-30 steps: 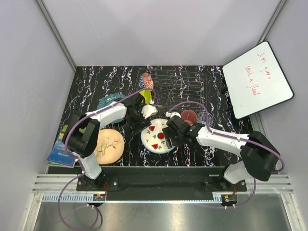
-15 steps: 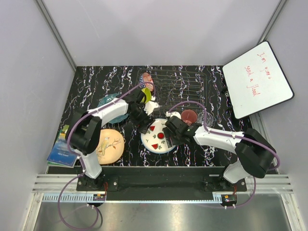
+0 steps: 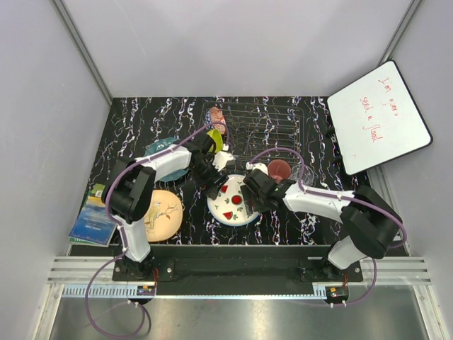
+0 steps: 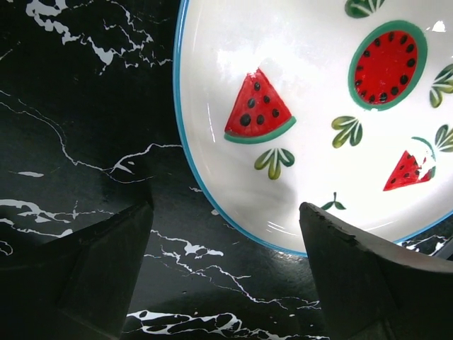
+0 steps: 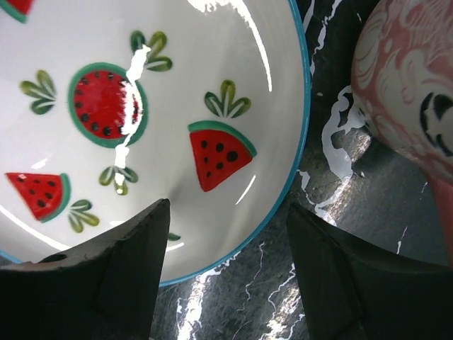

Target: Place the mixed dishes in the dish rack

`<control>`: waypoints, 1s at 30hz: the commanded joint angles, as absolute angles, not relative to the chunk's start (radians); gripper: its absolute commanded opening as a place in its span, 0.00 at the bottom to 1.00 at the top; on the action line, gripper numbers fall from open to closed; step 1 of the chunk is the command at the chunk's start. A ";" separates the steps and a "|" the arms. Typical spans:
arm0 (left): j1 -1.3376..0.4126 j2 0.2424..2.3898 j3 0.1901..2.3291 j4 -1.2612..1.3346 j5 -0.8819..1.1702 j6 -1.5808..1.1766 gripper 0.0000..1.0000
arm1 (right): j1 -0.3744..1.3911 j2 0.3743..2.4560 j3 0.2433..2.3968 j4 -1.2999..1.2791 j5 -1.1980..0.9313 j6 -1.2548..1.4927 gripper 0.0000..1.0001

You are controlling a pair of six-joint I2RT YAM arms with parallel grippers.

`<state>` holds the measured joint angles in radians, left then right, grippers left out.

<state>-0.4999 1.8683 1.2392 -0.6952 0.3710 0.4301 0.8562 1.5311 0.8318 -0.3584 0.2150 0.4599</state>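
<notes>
Both arms have moved in on the white plate with red slices (image 3: 228,207) since a second ago. The left gripper (image 3: 214,183) has edged in to its 11 o'clock rim, while the right gripper (image 3: 245,201) has shifted only slightly at the 3 o'clock rim. From above, the plate lies flat on the black marbled table (image 3: 141,120). The dish rack (image 3: 283,113) is just beyond it at 12 o'clock and the pink mug (image 3: 278,171) is close at 2 o'clock.

At the left wrist, the left gripper (image 4: 226,283) stands wide and empty. The plate (image 4: 318,106) fills the 1 o'clock corner. Its blue rim runs through the gap, with one finger over the glaze and the other over bare table.

At the right wrist, the right gripper (image 5: 226,276) is also spread and holds nothing. The plate (image 5: 141,92) sits toward 11 o'clock, its rim again crossing between the fingers. The mug (image 5: 414,85) looms at 2 o'clock, near the outer finger.

Being round, the plate has no long axis, so what matters is the rim's line through each gap. Neither arm looks clearly nearer. I judge the flat, glossy plate hard to get under, and the mug leaves the right side little room.
</notes>
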 commanded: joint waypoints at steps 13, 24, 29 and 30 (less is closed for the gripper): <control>-0.494 1.805 1.049 -0.672 0.250 0.509 0.82 | 0.816 1.644 0.884 -0.296 0.153 0.436 0.73; -0.529 1.893 1.112 -0.753 0.429 0.371 0.82 | 0.815 1.709 1.012 -0.268 0.048 0.380 0.65; -0.519 1.910 1.085 -0.773 0.534 0.347 0.80 | 0.815 1.730 1.034 -0.265 0.031 0.377 0.64; -0.512 1.913 1.083 -0.778 0.549 0.350 0.76 | 0.815 1.735 1.034 -0.264 0.028 0.379 0.64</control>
<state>-0.5072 1.8206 1.1580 -0.6353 0.3664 0.4053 0.8101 1.7176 0.9878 -0.3130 0.0868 0.3946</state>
